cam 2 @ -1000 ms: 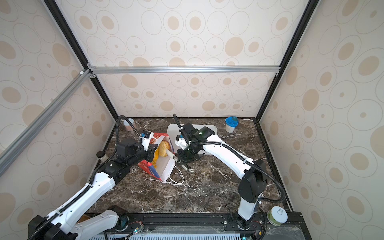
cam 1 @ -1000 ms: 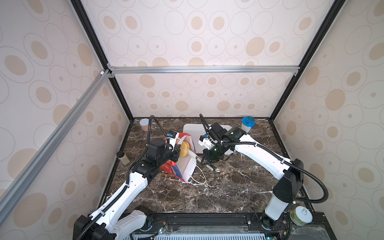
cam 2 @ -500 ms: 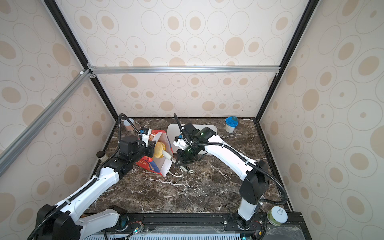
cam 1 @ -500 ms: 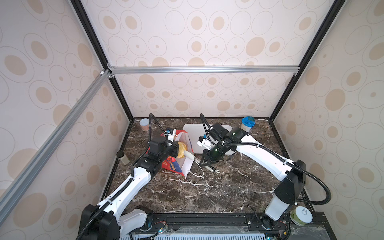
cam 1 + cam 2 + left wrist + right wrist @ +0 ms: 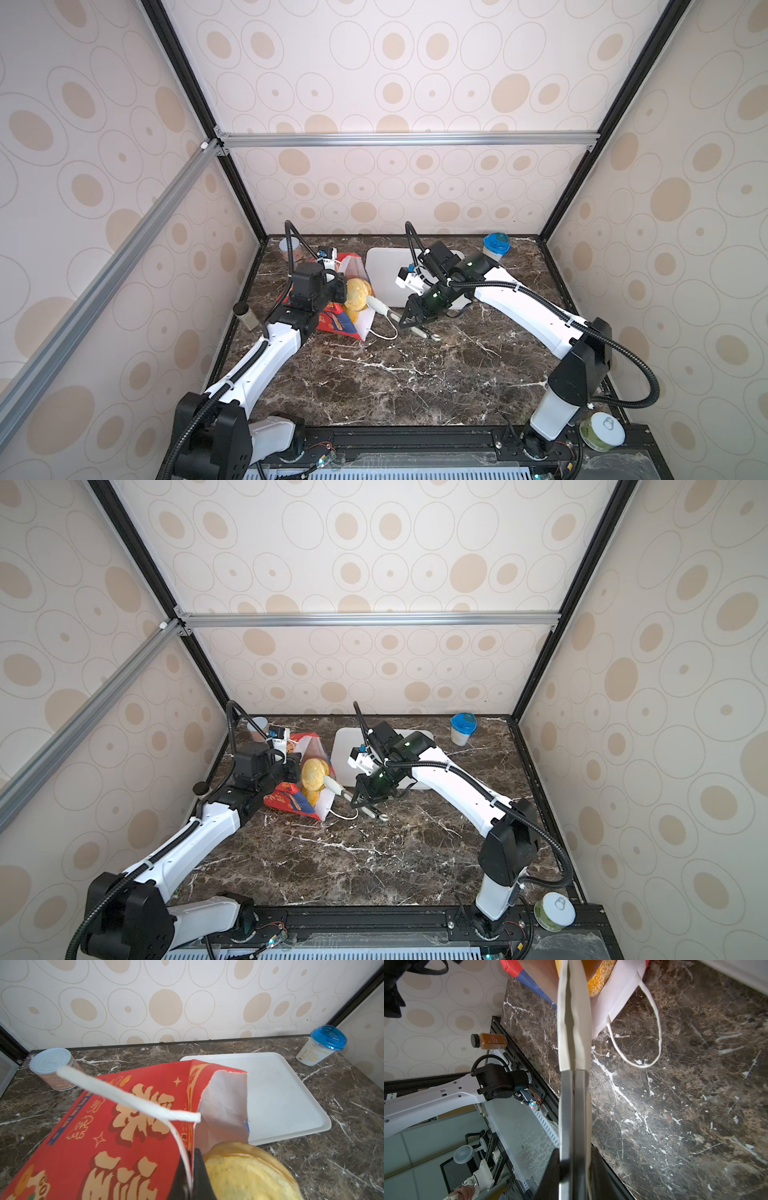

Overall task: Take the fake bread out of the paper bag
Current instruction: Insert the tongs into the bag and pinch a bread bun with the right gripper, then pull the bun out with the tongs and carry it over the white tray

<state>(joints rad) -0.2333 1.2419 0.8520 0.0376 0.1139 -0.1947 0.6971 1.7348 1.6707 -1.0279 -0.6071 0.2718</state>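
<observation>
Tall red paper bag (image 5: 332,321) (image 5: 286,800) (image 5: 124,1126), white inside, white cord handles: lay tipped on the dark marble table (image 5: 415,374), mouth toward the flat white plastic tray (image 5: 382,266) (image 5: 280,1095).

Contents: fake bread (image 5: 357,293) (image 5: 312,773) (image 5: 245,1169), a round golden-yellow toy bun showing at the mouth.

Grip, the left gripper (image 5: 190,1167): pinched tight on the bag's rim and cord.

Grip, the right gripper (image 5: 409,320) (image 5: 360,802): clamped on white-tipped metal tongs (image 5: 380,305) (image 5: 574,1043), tips together at the bag's mouth.

Blue-lidded white cup (image 5: 495,247) (image 5: 322,1045) and pale-lidded tin (image 5: 52,1064): contents unseen.

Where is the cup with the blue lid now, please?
In both top views the cup with the blue lid stands at the back right of the table, near the wall corner, just right of the white tray.
</observation>
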